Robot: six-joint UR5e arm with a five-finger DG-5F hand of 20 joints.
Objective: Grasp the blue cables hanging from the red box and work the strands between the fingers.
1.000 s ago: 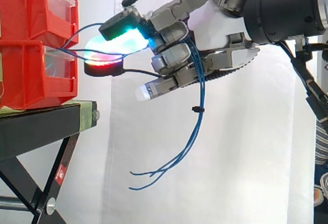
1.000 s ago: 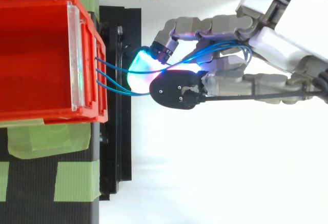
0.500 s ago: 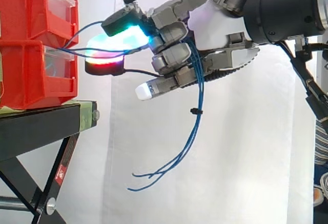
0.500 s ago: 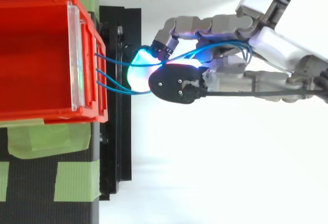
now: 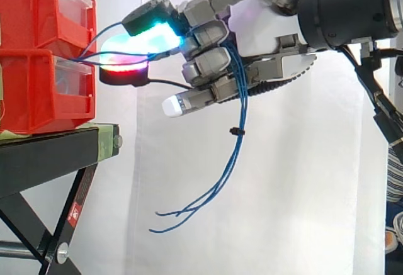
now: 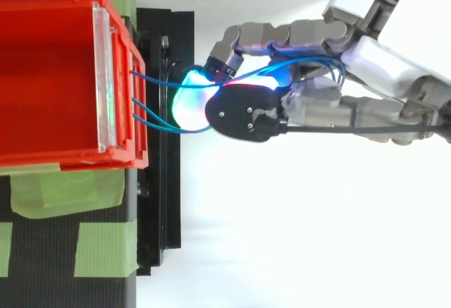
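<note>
Blue cables (image 5: 239, 108) leave the front of the red box (image 5: 38, 99) at the left of the side view. They run roughly level to the right into the hand (image 5: 264, 23), then drop near vertical below it. Their loose ends curl toward the lower left of the frame. The hand is closed on the cables, nipping them between a green-cyan pad (image 5: 157, 36) above and a red one (image 5: 123, 70) below, with the strands threaded down between curled fingers. Against half a second ago, the hand sits a little higher and further left in the side view, and the small black tie (image 5: 235, 130) and the loose ends have shifted up and left with it. From above, three strands span the gap from the box (image 6: 49, 75) to the hand, over the black stand (image 6: 165, 202).
</note>
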